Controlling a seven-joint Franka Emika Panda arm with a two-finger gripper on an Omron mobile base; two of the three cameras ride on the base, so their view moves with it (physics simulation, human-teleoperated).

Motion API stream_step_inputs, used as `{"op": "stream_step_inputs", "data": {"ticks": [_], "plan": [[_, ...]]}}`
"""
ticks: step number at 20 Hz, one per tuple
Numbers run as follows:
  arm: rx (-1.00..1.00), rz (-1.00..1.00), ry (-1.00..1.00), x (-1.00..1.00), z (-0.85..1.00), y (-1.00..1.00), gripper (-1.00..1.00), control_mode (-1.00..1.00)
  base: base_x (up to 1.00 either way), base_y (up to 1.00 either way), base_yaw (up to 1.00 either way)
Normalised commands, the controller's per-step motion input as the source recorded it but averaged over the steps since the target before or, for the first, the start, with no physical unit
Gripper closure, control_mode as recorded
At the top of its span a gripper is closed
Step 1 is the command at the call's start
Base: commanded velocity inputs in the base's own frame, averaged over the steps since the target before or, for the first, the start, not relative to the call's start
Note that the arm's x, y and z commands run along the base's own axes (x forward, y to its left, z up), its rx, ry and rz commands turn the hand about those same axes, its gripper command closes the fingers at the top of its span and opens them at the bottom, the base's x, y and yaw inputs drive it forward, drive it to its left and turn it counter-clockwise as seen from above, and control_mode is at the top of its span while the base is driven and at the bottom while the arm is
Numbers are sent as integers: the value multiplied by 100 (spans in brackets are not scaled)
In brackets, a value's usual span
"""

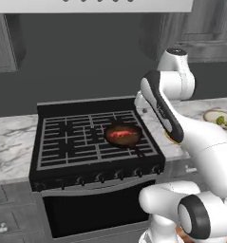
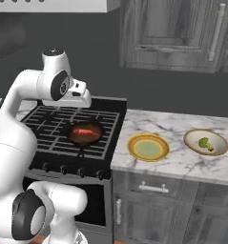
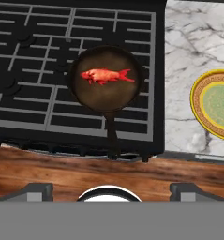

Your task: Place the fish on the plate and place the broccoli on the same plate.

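The red-orange fish (image 3: 105, 75) lies flat in a dark brown frying pan (image 3: 108, 104) on the stove's right side, also seen as fish (image 1: 120, 135) and fish (image 2: 84, 131). On the marble counter just right of the stove sits the plate (image 2: 148, 147), yellow-rimmed with a pale green centre, which is cut by the right edge as plate (image 3: 215, 104). Further right, the broccoli (image 2: 205, 143) rests in a tan bowl (image 2: 219, 148); broccoli (image 1: 222, 121) also shows. My gripper (image 3: 111, 190) hangs open and empty high above the stove's front edge, nearer than the pan.
The black stove (image 1: 72, 142) has raised grates and front knobs. The pan's handle (image 3: 111, 133) points toward the stove's front. Marble counter (image 2: 172, 125) runs to the right, with grey cabinets (image 2: 182, 33) above it. A range hood hangs over the stove.
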Motion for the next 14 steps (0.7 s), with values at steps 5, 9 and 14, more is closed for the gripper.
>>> {"op": "stream_step_inputs", "data": {"ticks": [5, 9, 14], "plan": [[0, 0, 0, 0, 0, 0, -100, 100, 0, -58, 0], [0, 0, 0, 0, 0, 0, -100, 100, 0, -49, 0], [0, 0, 0, 0, 0, 0, -100, 100, 2, -41, 0]]}}
